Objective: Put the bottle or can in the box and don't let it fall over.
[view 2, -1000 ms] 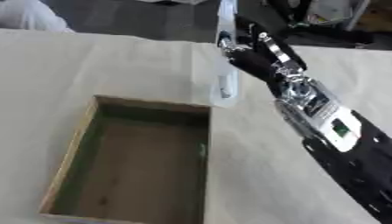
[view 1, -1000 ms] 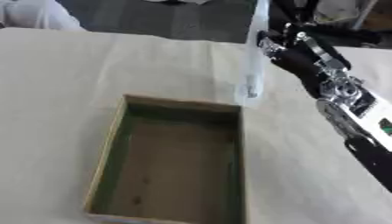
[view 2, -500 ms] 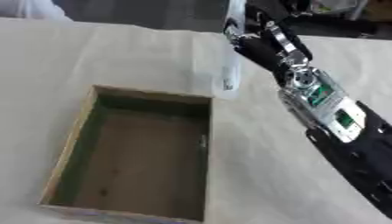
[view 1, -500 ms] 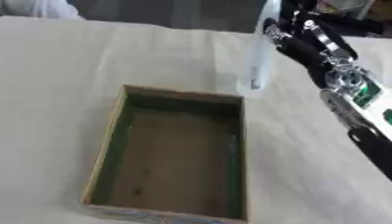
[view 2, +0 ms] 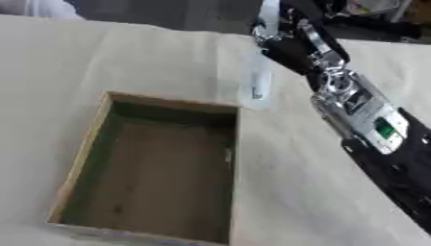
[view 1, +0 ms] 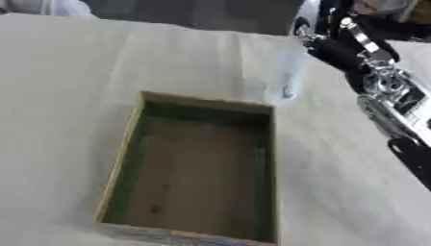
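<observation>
A clear bottle is held upright by the right hand, whose fingers are curled round its upper part; the bottle's top is lost against the hand and the dark background at the far edge. The bottle's lower end, which carries a small dark mark, is seen just beyond the far right corner of the box, outside its walls; whether it touches the bench or hangs just above it cannot be told. The bottle is pale and see-through, so its outline is faint against the light cloth with which the bench is covered.

The box is an open, shallow cardboard tray with a brown floor and greenish inner walls, set lengthwise away from the robot and slightly askew. Nothing is seen inside it. Its near edge is blurred at the bottom of both views.

The right arm is seen coming in from the lower right, black with silver joints and a small green spot on the forearm, and it slants up towards the far edge where the hand is placed. The left hand is not shown in either view
</observation>
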Controlling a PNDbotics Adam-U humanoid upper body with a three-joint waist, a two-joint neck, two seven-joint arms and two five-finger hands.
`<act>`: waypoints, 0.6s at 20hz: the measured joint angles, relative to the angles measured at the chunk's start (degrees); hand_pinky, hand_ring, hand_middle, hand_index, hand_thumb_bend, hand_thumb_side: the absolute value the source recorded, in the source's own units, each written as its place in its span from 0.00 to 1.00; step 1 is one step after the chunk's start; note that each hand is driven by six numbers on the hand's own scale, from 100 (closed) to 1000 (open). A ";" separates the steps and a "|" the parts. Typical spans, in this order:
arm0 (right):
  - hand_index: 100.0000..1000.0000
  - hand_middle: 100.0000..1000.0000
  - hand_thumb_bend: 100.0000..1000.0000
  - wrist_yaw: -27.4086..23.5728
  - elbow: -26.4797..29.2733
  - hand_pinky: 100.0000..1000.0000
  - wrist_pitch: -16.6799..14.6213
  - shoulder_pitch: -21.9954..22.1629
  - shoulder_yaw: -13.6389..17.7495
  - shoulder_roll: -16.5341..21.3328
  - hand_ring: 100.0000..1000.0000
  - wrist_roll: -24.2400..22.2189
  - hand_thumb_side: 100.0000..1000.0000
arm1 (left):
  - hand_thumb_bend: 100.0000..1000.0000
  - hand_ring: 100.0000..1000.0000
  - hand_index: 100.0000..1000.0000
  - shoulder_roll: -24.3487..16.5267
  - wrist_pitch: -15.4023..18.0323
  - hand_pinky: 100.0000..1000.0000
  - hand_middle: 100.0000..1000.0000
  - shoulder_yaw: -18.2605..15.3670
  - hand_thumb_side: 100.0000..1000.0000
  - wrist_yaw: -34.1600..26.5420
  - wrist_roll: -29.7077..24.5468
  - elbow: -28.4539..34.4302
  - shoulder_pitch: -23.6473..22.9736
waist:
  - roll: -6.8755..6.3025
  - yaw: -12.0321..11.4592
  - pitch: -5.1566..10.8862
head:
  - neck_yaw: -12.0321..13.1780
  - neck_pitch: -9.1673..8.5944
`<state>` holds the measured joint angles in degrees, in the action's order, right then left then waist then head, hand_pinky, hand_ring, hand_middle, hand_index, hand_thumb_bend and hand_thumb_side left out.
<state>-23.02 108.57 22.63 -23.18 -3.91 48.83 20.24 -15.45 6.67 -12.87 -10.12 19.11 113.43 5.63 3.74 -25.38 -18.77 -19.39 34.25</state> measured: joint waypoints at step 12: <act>1.00 1.00 0.00 -0.95 -0.40 1.00 0.15 -0.41 0.37 0.38 1.00 -0.11 0.41 | 0.61 0.74 0.71 0.45 0.11 1.00 0.81 0.00 0.40 0.00 -0.13 0.00 0.17 | 0.64 -1.27 -0.95 | -1.25 -1.22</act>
<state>-23.97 108.16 22.78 -23.60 -3.53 49.22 20.13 -15.00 6.78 -12.87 -10.12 18.98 113.43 5.80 4.38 -26.65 -19.72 -20.64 33.03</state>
